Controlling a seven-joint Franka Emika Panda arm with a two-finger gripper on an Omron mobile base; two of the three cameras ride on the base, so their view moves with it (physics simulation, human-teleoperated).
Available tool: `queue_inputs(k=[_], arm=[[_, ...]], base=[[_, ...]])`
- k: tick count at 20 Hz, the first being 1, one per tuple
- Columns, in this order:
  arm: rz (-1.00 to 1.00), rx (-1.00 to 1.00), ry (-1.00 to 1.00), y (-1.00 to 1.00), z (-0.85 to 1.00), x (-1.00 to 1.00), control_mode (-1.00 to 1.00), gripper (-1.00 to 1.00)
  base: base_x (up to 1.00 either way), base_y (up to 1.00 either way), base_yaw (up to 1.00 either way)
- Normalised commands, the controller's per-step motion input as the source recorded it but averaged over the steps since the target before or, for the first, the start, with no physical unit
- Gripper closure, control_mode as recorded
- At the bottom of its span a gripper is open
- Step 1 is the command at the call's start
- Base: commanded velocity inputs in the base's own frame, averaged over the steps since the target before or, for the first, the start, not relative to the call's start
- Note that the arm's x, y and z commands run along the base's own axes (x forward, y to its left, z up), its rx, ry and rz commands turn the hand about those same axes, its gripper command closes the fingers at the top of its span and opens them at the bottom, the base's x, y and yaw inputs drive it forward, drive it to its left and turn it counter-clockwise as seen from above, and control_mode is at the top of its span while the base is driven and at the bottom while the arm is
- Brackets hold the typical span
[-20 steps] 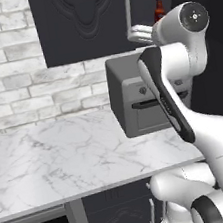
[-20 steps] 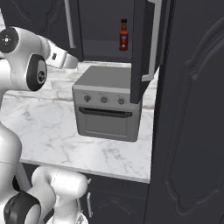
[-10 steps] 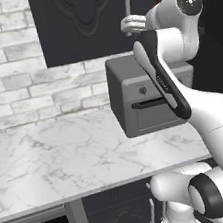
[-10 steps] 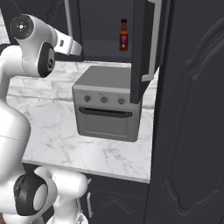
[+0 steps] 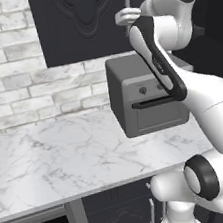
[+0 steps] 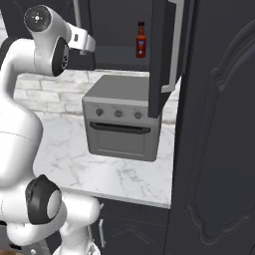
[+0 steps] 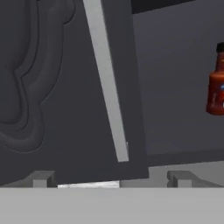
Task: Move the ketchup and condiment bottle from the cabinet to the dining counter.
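The pincer (image 7: 109, 178) is held wide open before the dark charcoal carved cabinet (image 7: 65, 87), left of the small brown-red condiment bottle (image 7: 216, 83).

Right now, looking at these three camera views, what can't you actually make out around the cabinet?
- Ketchup: whether the red bottle is ketchup can't be made out; the open cabinet door hides part of the shelf in the right base view.
- Condiment bottle: label too small to read; in the hand view the right edge crops it.
- End effector: in the left base view, the arm covers its fingertips.
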Motion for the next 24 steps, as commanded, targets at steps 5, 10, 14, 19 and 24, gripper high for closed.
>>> queue_inputs(k=[5, 10, 14, 19, 24], arm=[[0.05, 0.0, 0.0, 0.09, 0.0, 0.42, -1.0, -1.0], [0.01, 0.0, 0.0, 0.1, 0.0, 0.49, -1.0, -1.0], [0.0, -0.02, 0.0, 0.0, 0.0, 0.52, -1.0, -1.0], [0.0, -0.02, 0.02, 0.0, 0.0, 0.49, -1.0, -1.0], [0.0, -0.02, 0.0, 0.02, 0.0, 0.42, -1.0, -1.0]], base=[[0.0, 0.0, 0.0], [0.0, 0.0, 0.0], [0.0, 0.0, 0.0], [0.0, 0.0, 0.0], [0.0, 0.0, 0.0]])
